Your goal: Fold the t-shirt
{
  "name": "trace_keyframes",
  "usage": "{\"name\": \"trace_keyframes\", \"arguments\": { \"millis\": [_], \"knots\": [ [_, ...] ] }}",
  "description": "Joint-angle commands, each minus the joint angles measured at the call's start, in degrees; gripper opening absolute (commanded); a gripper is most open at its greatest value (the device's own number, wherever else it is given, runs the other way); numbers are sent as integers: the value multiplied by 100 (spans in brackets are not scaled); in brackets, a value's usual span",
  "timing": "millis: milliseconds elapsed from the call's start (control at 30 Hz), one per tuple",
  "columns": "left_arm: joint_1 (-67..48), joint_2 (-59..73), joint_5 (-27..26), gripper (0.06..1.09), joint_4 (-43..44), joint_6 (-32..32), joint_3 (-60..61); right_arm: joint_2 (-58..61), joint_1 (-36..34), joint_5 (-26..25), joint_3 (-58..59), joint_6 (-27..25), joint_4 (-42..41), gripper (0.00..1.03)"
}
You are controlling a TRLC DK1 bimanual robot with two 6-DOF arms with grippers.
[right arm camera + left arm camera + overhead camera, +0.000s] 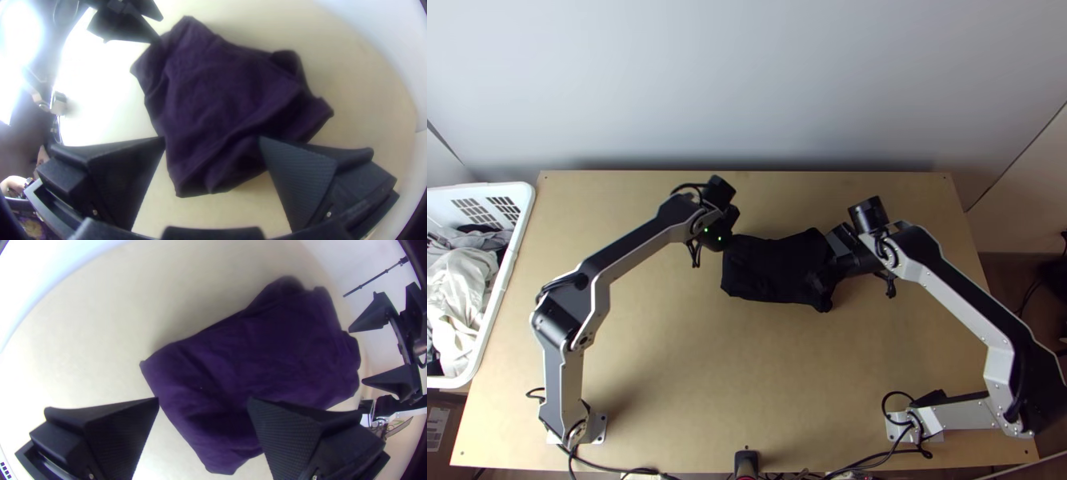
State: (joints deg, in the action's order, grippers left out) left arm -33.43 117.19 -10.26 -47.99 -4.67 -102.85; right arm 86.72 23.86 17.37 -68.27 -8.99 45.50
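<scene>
A dark t-shirt [776, 268] lies as a compact, roughly rectangular bundle at the middle of the table, with creases and uneven corners. My left gripper [725, 240] is at its left end in the top view; my right gripper [831, 268] is over its right end. In the left wrist view the left gripper [203, 401] stands open above the purple-looking shirt [249, 360], part of the cloth showing between its fingers. The right wrist view has the right gripper [212, 138] open too, over a wrinkled end of the shirt [213, 98].
A white basket [511, 264] holding light and dark clothes stands at the table's left edge. Bare wooden table [691, 368] lies between the shirt and the near edge. A small black device [746, 462] stands at the middle of the near edge.
</scene>
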Motion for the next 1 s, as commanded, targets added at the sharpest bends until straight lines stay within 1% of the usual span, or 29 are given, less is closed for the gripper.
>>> {"name": "trace_keyframes", "arguments": {
  "millis": [0, 167, 200, 300, 600, 767, 967],
  "knots": [
    [47, -767, -11, 103, -211, -184, -376, -217, 304, -198, -863, 82, 21, 98],
    [346, -1506, 7, 103, -484, -184, -271, 522, 840, -225, -1408, 82, 38, 98],
    [662, -2015, 24, 103, -510, -166, 19, 1102, 1086, -225, -1610, 47, 12, 98],
    [1005, -2429, 42, 103, -554, -105, 353, 1603, 1174, -225, -1725, -6, -41, 98],
    [1743, -3641, 42, 103, -686, -26, 1399, 2429, 1218, -260, -1672, -85, -331, 98],
    [1972, -4046, 42, 103, -730, -26, 1715, 2561, 1218, -585, -1452, -85, -463, 98],
    [2192, -4301, 33, 103, -774, -149, 1733, 2543, 1262, -1411, -1013, -146, -972, 98]
  ]
}}
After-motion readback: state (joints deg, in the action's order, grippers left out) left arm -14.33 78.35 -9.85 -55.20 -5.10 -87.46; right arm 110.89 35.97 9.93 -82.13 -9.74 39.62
